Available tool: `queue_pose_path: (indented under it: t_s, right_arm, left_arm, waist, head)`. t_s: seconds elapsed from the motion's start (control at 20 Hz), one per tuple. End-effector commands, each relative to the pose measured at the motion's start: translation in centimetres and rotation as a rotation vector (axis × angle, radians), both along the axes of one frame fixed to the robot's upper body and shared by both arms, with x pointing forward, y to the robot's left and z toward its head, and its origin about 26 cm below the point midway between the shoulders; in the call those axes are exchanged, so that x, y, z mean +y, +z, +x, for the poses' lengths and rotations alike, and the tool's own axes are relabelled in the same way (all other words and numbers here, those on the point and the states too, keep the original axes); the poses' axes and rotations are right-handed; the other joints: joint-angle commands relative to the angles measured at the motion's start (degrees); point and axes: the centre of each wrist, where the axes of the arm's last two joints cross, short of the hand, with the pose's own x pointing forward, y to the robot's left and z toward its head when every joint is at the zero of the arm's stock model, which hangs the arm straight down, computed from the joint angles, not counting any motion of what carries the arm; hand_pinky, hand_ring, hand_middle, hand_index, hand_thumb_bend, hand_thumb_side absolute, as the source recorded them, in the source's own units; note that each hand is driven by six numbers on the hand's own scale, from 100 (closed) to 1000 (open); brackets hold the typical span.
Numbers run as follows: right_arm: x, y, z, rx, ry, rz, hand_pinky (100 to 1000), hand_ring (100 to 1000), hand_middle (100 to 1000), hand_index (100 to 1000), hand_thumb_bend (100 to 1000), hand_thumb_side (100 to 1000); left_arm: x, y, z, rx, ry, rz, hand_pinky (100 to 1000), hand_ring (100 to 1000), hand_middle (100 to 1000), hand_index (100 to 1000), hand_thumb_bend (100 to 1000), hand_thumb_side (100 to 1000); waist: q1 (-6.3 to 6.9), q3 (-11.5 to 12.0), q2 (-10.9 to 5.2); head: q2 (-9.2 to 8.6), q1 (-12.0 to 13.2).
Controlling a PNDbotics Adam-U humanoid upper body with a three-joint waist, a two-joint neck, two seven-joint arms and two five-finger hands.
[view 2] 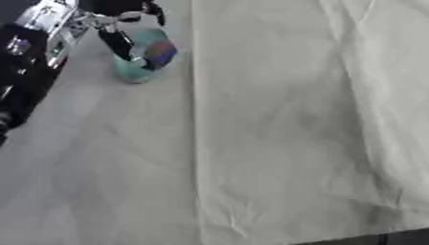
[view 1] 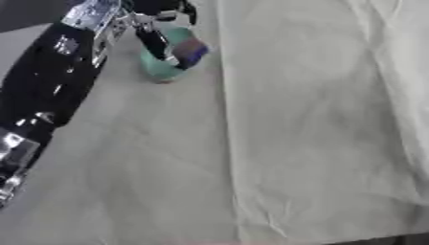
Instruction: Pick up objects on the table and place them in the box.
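the left arm (view 1: 50,86) comes in from about 9 o'clock and runs up toward 11 o'clock, where the left hand (view 1: 155,28) reaches down over a teal round object (view 1: 163,64). that object, with a separate purple and brown thing at its 2 o'clock side, sits near the top of the view at roughly 11 o'clock, on the pale cloth (view 1: 318,124) that covers the table. it lies just to the 9 o'clock side of a long crease in the cloth.

the hand's dark fingers (view 1: 153,40) are spread open over the object: one runs across its face from 11 o'clock toward the middle, and another reaches over its far rim at 12 o'clock. so the object lies beneath the fingers, not held by them. it is resting on the cloth.

my judgement is that this is the release step, with the hand drawing away.

no box shows in either view, so where it must go cannot be said. the right hand shows in neither view.
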Motion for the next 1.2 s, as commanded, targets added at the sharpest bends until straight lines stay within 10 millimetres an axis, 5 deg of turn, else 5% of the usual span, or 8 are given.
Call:
queue_pose_path:
  t_s: [0.05, 0.55, 0.6, 0.85, 0.9, 0.95, 1.0, 1.2]
  right_arm:
    - [-0.1, 0.6, -0.3, -0.023, 0.004, -0.010, 401, 490, 561, 678, 100, 566]
    - [-0.2, 0.5, -0.3, -0.021, 0.002, -0.014, 403, 490, 562, 679, 100, 567]
    - [-0.2, 0.5, -0.4, -0.021, 0.002, -0.013, 402, 490, 562, 679, 100, 567]
    - [-0.3, 0.5, -0.4, -0.022, -0.005, -0.009, 403, 491, 562, 679, 100, 566]
    - [-0.3, 0.5, -0.4, -0.023, -0.006, -0.009, 403, 491, 563, 679, 100, 565]
    - [-0.3, 0.5, -0.4, -0.024, -0.007, -0.008, 403, 491, 563, 679, 100, 565]
    - [-0.3, 0.5, -0.4, -0.025, -0.007, -0.007, 404, 492, 564, 679, 100, 563]
    - [-0.4, 0.6, -0.3, -0.033, -0.019, -0.005, 406, 500, 589, 683, 100, 559]
  left_arm:
    - [0.7, 2.4, -0.2, -0.034, 0.040, -0.006, 1000, 1000, 1000, 1000, 615, 938]
    - [0.4, 7.0, -3.7, -0.308, -0.001, -0.011, 1000, 1000, 1000, 1000, 578, 894]
    - [0.2, 7.7, -4.3, -0.357, -0.022, -0.047, 1000, 1000, 1000, 1000, 508, 875]
    - [-0.8, 11.6, -10.3, -0.727, -0.231, -0.460, 1000, 1000, 1000, 1000, 477, 752]
    - [-1.1, 11.9, -11.5, -0.772, -0.287, -0.539, 868, 934, 962, 1000, 289, 635]
    - [-1.5, 11.9, -12.8, -0.805, -0.360, -0.621, 868, 934, 962, 1000, 289, 635]
    - [-1.7, 11.7, -13.9, -0.815, -0.418, -0.697, 746, 829, 863, 962, 100, 598]
    - [-1.6, 9.4, -15.8, -0.769, -0.555, -0.985, 657, 764, 795, 901, 100, 703]
  waist:
    - [-0.45, 0.3, -1.06]
    - [-0.35, 0.9, -1.31]
    - [-0.39, 1.0, -1.32]
    - [-0.63, 1.6, -1.23]
    - [-0.67, 1.7, -1.23]
    - [-0.70, 1.9, -1.25]
    - [-0.75, 2.1, -1.28]
    - [-1.05, 2.6, -1.51]
  head:
    - [-0.22, 0.5]
    - [-0.22, 0.2]
    - [-0.22, 0.1]
    - [-0.22, -0.2]
    - [-0.22, -0.2]
    - [-0.22, -0.3]
    - [-0.22, -0.4]
    - [-0.22, -1.0]
